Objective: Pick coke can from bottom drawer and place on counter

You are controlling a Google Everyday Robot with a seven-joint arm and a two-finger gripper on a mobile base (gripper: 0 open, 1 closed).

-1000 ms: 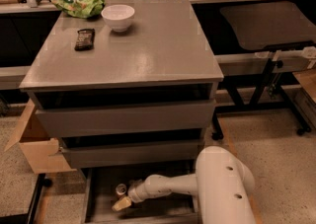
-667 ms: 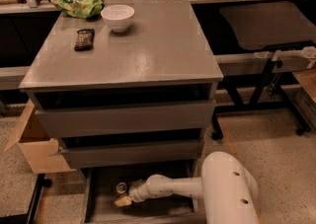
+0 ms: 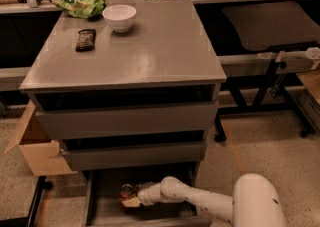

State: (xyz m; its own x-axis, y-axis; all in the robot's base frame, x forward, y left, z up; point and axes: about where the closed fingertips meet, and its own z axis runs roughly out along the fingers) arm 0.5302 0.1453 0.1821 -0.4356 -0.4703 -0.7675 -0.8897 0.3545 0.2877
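Observation:
The bottom drawer (image 3: 107,208) is pulled open under the two upper grey drawers. The red coke can (image 3: 125,193) with its silver top stands upright on the drawer floor at the left. My gripper (image 3: 133,199) reaches into the drawer from the right on its white arm and is right at the can, its fingertips beside the can's base. The grey counter (image 3: 150,51) is above.
On the counter's far left are a white bowl (image 3: 119,17), a green chip bag (image 3: 80,6) and a dark snack bar (image 3: 85,39). A cardboard box (image 3: 31,146) stands left of the cabinet. A black table (image 3: 270,21) is at right.
My arm has shifted a little to the right; the gripper stays at the can in the bottom drawer.

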